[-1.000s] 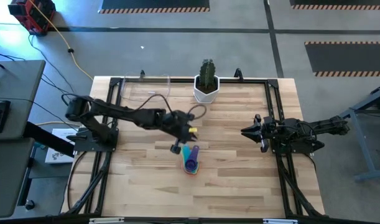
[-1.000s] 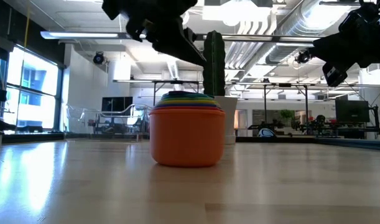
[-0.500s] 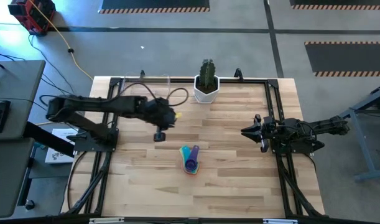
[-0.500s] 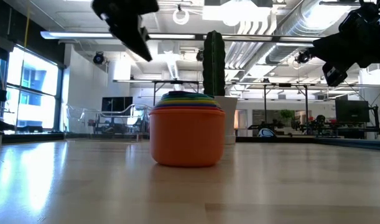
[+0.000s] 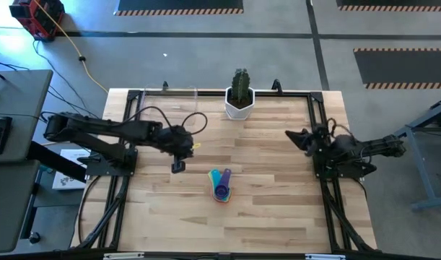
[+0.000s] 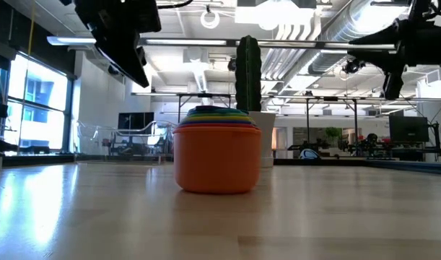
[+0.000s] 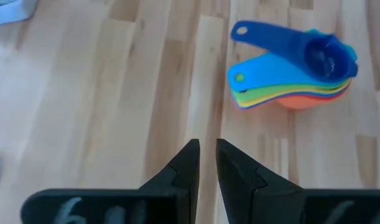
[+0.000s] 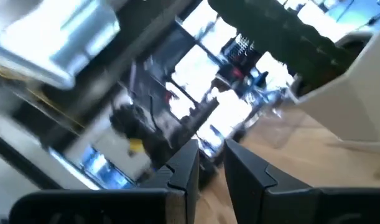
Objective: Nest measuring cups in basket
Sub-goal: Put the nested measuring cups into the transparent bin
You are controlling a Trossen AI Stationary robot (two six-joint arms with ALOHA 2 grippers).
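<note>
The measuring cups [image 5: 221,185] stand nested in one stack on the wood table, near its middle. The orange outermost cup's bottom [image 6: 217,180] rests on the table. The stack also shows in the left wrist view [image 7: 295,68], its handles fanned out. The clear basket [image 5: 169,101] stands at the far edge, left of the cactus pot. My left gripper [image 5: 178,165] hovers left of the stack, shut and empty; its own view shows the fingers [image 7: 206,146] pointing down at bare wood. My right gripper [image 5: 292,134] is at the table's right side, shut and empty, pointing toward the cactus pot.
A white hexagonal pot with a cactus [image 5: 239,97] stands at the middle of the far edge and shows in the right wrist view [image 8: 357,106]. Dark frame rails [image 5: 126,144] run along the table's left and right sides. Bare wood lies between the stack and the basket.
My left gripper has drawn back from just beside the stack toward the table's left edge. My right gripper has risen, moved toward the far edge and tipped up to about level. The stack has stayed in place.
</note>
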